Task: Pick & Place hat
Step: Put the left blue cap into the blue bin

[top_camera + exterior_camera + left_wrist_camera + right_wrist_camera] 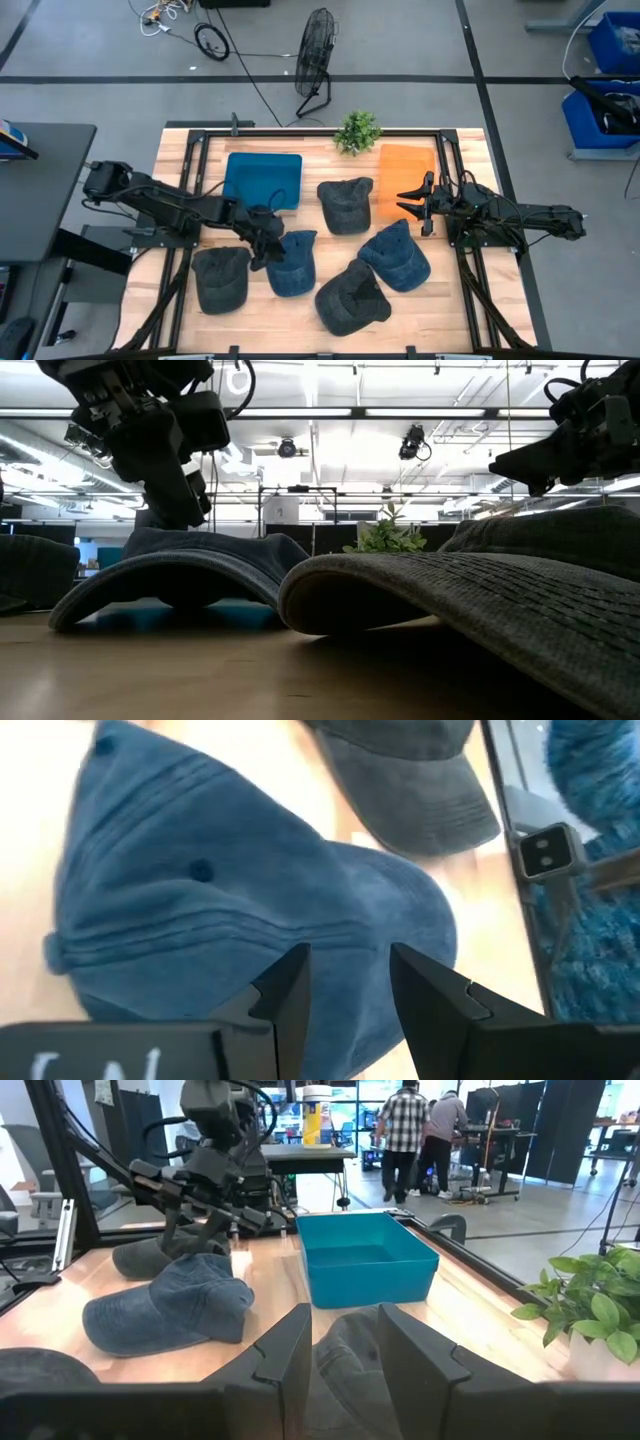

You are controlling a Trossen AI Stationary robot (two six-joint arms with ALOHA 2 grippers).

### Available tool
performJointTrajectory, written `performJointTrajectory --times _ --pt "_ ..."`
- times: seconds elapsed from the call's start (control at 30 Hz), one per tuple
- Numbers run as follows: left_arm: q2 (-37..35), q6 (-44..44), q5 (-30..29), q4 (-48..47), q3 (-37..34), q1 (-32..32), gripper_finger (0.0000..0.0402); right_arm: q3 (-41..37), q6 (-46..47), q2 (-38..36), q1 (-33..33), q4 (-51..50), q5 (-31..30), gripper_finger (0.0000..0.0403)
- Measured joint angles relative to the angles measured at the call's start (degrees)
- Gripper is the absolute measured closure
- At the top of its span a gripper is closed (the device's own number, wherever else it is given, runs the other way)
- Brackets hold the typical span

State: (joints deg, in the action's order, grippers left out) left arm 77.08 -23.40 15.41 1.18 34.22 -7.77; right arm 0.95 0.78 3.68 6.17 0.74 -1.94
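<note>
A blue cap (292,264) lies on the wooden table, left of centre; it fills the left wrist view (230,910) and shows in the low view (180,565). My left gripper (264,240) is open, pointing down at the cap's crown (345,970); it also shows in the low view (175,480). My right gripper (412,201) is open and empty, held above the table beside the orange bin (406,178), and points at a dark grey cap (345,205). My left gripper's open fingers (290,990) come from above at the blue cap's crown (345,935), one on either side of a patch of cloth. I cannot tell whether they touch it. The cap lies flat on the table.
A teal bin (263,180) stands behind the blue cap. More caps lie around: dark grey (220,278), dark (350,297), blue (396,256). A small plant (357,131) stands at the far edge. People stand in the room beyond (405,1135).
</note>
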Motion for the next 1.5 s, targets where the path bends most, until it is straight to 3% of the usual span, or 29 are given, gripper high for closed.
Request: performJointTrajectory --times 0.23,0.47,0.67,1.0,1.17,1.5 --pt "-0.04 1.40 -3.88 -0.61 0.00 0.09 0.0259 0.01 -0.13 0.00 0.00 -0.01 0.01 0.0282" --pt "-0.07 1.55 -12.30 -3.94 0.00 0.11 0.0259 0.00 -0.11 0.00 0.00 -0.01 0.01 0.0282" --pt "-0.07 1.53 -13.78 -8.52 -0.02 -0.55 0.0259 0.01 -0.09 0.00 0.00 -0.01 0.01 0.0282" --pt "-0.09 -2.74 -13.47 -5.10 0.00 -0.83 0.0259 0.02 0.07 0.00 0.00 -0.01 0.03 0.0282" --pt "-0.07 -0.34 -12.87 -7.90 -0.02 -0.83 0.0259 0.00 0.07 0.00 0.00 0.00 0.03 0.0282" --pt "6.30 1.10 -12.77 -3.87 -0.01 -1.61 0.0264 0.00 0.27 0.31 -0.01 -0.05 0.05 0.0282"
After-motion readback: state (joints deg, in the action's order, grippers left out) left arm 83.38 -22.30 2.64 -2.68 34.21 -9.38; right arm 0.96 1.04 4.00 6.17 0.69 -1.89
